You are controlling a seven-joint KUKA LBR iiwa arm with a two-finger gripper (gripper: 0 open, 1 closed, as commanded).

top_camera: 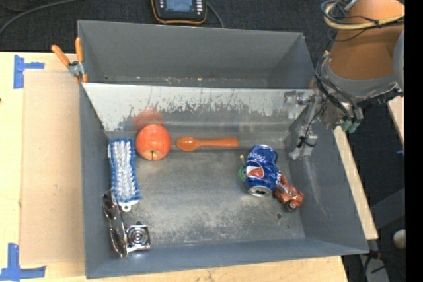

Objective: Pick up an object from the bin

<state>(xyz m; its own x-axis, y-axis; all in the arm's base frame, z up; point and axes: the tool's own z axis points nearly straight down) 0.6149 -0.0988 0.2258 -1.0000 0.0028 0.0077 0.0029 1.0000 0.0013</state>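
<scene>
My gripper [301,146] hangs over the right side of the bin, near the right wall, open with nothing between its fingers. Just left of it and a little lower lies a crushed blue soda can [260,172] on its side. A small red toy car [289,195] rests against the can's lower right. An orange plastic spoon [206,142] lies along the back wall, further left of the gripper.
A red-orange apple [153,142] sits at the back left, just left of the spoon's bowl end. A blue and white bristled brush [123,172] lies along the left wall. Below it, a metal tool [124,232] sits in the front left corner.
</scene>
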